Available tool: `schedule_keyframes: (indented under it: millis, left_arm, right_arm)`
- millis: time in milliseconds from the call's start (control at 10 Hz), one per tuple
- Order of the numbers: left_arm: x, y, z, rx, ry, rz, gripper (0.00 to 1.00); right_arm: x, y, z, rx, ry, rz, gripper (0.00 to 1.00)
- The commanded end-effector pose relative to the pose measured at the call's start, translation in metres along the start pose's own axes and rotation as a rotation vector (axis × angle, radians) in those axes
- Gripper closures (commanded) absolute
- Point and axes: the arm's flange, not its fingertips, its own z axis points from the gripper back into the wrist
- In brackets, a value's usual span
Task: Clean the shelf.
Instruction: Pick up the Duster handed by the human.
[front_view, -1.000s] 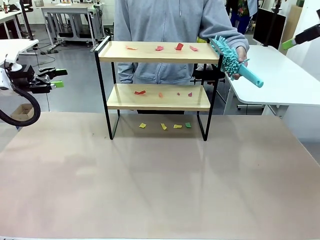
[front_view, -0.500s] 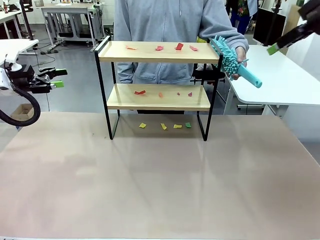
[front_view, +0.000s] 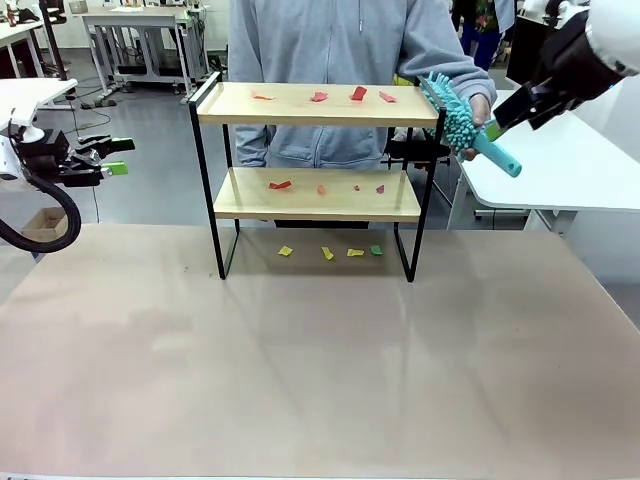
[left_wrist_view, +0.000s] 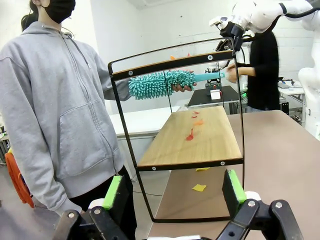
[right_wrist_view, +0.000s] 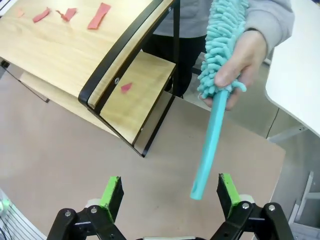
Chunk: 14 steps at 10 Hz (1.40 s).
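The right gripper (right_wrist_view: 168, 194) has its jaws spread wide and nothing between the green pads (right_wrist_view: 112, 192) is clamped. It sits up at the shelf's (front_view: 290, 110) right end, level with the top board. The free end of the teal duster's (right_wrist_view: 218, 85) handle points down into the gap between the pads, nearer one of them. From these angles it is hard to say whether it touches that pad, though it looks apart. A person's hand (right_wrist_view: 240, 52) grips the duster where the fluffy head meets the handle, just off the shelf's right end, with the head rising beside the top board's corner.

The left gripper (left_wrist_view: 173, 190) is also wide open and empty. It is well apart from the shelf's left end, facing it end-on.

The shelf stands on the table (front_view: 300, 380) toward its far side, and the person stands close behind it. Red and pink paper scraps (front_view: 358, 93) lie along the shelf's top board, a few more red ones (front_view: 280, 185) lie on its lower board, and yellow and green bits (front_view: 327, 253) lie on the table beneath the shelf, between its legs.
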Motion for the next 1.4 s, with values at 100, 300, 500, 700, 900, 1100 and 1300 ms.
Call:
schedule_keyframes:
  millis: [100,300,500,700,900,1100,1300]
  left_arm:
    - [0.003,-0.001,0.000,-0.009,0.008,-0.004,0.00]
    - [0.003,-0.001,0.000,-0.009,0.008,-0.004,0.00]
    - [0.003,-0.001,0.000,-0.009,0.008,-0.004,0.00]
    - [0.003,-0.001,0.000,-0.009,0.008,-0.004,0.00]
    - [0.003,-0.001,0.000,-0.009,0.008,-0.004,0.00]
    - [0.003,-0.001,0.000,-0.009,0.008,-0.004,0.00]
    - [0.003,-0.001,0.000,-0.009,0.008,-0.004,0.00]
  right_arm:
    - [-0.002,-0.003,-0.022,-0.099,-0.020,-0.046,0.00]
    - [-0.004,-0.010,-0.034,-0.118,0.001,-0.065,0.00]
    - [-0.005,-0.017,-0.045,-0.108,0.025,-0.080,0.00]
    - [-0.007,-0.025,-0.056,-0.093,0.050,-0.099,0.00]
    - [-0.008,-0.028,-0.061,-0.083,0.064,-0.105,0.00]
    - [-0.009,-0.030,-0.061,-0.093,0.064,-0.111,0.60]
    - [-0.009,-0.032,-0.061,-0.092,0.069,-0.117,0.64]
